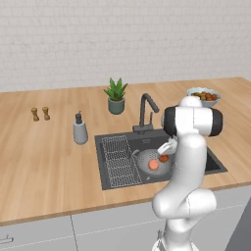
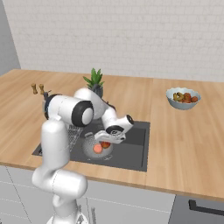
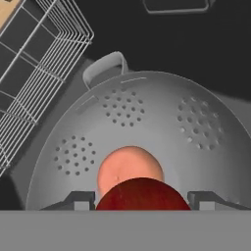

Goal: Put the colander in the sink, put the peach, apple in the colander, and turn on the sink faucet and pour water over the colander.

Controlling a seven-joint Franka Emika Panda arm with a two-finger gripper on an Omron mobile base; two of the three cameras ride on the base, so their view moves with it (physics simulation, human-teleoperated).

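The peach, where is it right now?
The peach lies inside the colander in the sink, right beside the apple; a wire rack sits to the colander's left in the left base view.

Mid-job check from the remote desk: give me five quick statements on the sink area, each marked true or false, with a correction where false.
1. The colander sits inside the sink. True.
2. The peach is on the counter beside the plant. False: it lies in the colander.
3. The apple is between the fingertips of the gripper, over the colander. True.
4. Water is running from the sink faucet. False: no stream shows at the spout.
5. The wire rack is in the sink, on the side of the colander nearer the soap dispenser. True.
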